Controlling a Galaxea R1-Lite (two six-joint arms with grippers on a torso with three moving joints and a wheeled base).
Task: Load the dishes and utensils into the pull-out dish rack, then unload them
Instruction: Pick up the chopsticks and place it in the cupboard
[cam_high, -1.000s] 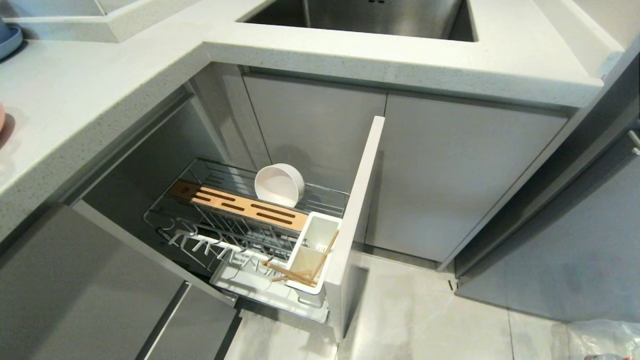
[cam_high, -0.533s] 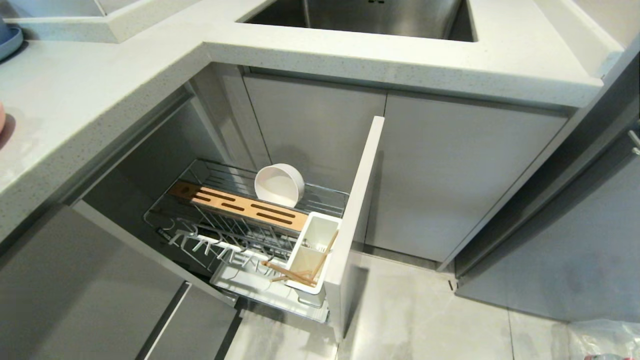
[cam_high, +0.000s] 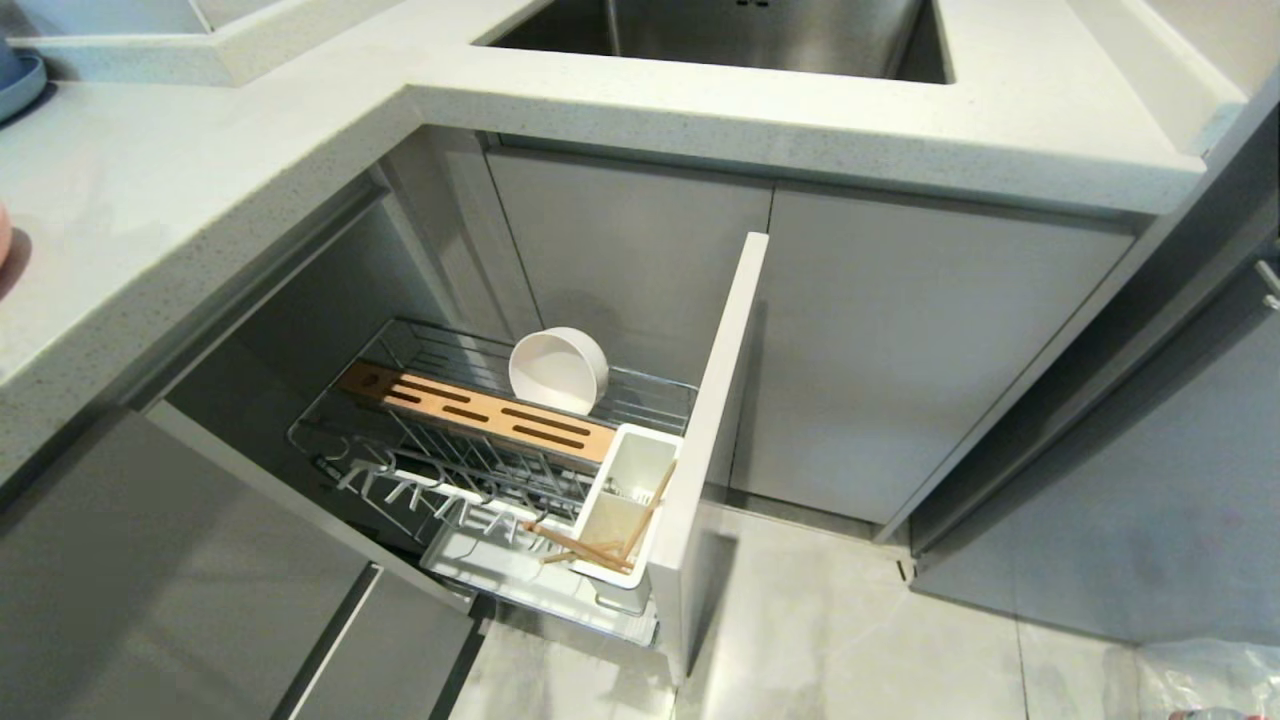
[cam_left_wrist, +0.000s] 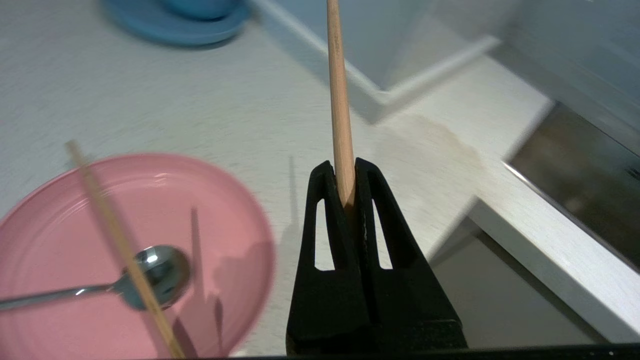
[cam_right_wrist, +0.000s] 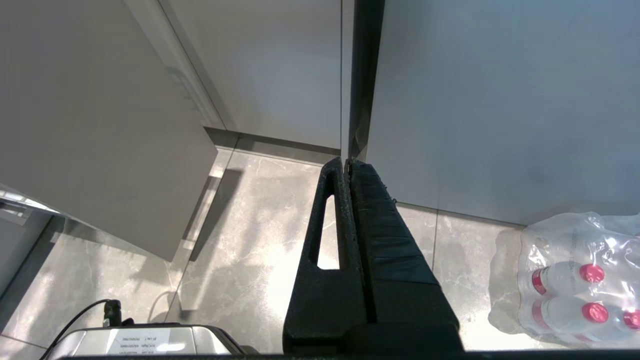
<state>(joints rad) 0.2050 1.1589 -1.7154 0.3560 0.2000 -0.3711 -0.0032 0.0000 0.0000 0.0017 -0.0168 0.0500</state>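
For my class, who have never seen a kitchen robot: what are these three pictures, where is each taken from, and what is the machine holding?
One picture looks down from the robot's head: a pulled-out chrome wire dish rack holds a tilted cream-white bowl and wooden chopsticks in a white utensil cup. The other two come from cameras on its wrists. The left gripper, black and two-fingered, is shut on a light wooden chopstick above the pale countertop, where a pink plate carries a shiny metal spoon and another chopstick. The right gripper hangs shut and empty over the tiled floor.
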